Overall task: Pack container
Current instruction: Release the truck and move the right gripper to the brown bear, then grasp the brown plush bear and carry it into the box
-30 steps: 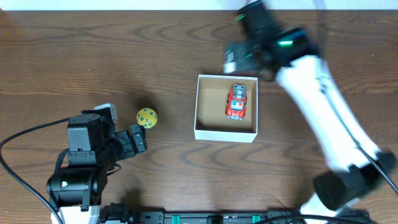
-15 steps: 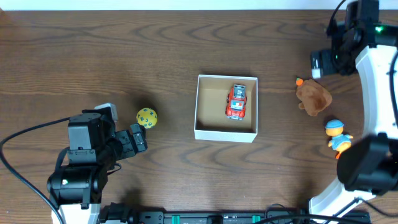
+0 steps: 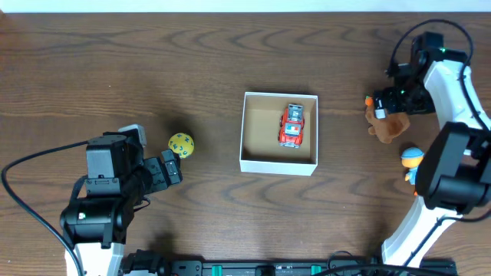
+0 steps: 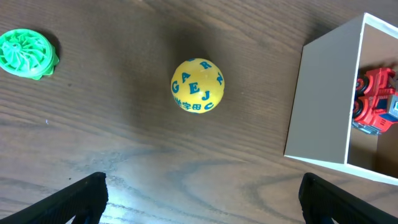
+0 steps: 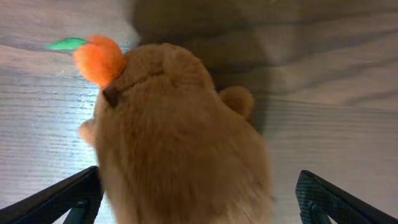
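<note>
The container (image 3: 258, 132), a white box with a tan inside, sits mid-table with a red toy truck (image 3: 292, 126) in its right half. My right gripper (image 3: 391, 105) is open, low over a brown plush toy (image 3: 389, 123). In the right wrist view the plush (image 5: 180, 130) fills the gap between my gripper's (image 5: 199, 202) spread fingers. My left gripper (image 3: 170, 170) is open and empty, just short of a yellow letter ball (image 3: 181, 144). In the left wrist view the ball (image 4: 197, 85) lies ahead of the gripper (image 4: 199, 202), with the box (image 4: 323, 106) and truck (image 4: 375, 102) to the right.
A small orange and blue toy figure (image 3: 413, 161) lies just in front of the plush. The plush has an orange tuft with a green leaf (image 5: 98, 55). A green ridged round toy (image 4: 28, 54) lies left of the ball in the left wrist view.
My right arm has swung from behind the box to the table's right side and come down over the brown plush. The left arm, ball, box and truck have not moved.
</note>
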`<action>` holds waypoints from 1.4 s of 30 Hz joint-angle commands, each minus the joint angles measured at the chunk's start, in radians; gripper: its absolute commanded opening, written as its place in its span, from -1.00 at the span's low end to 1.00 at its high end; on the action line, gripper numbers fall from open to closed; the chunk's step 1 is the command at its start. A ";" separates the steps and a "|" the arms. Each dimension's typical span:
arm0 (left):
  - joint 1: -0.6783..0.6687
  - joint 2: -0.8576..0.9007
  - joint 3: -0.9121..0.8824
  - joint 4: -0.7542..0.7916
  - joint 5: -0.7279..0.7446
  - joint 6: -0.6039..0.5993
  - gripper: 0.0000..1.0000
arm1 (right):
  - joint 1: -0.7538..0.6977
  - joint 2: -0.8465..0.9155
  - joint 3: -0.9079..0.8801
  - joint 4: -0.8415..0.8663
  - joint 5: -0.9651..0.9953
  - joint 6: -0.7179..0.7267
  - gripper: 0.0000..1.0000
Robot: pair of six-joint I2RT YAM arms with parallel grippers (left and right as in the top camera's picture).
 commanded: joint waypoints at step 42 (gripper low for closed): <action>0.002 0.012 0.015 0.003 0.005 -0.006 0.96 | 0.788 -0.412 0.018 0.047 0.111 1.157 -0.95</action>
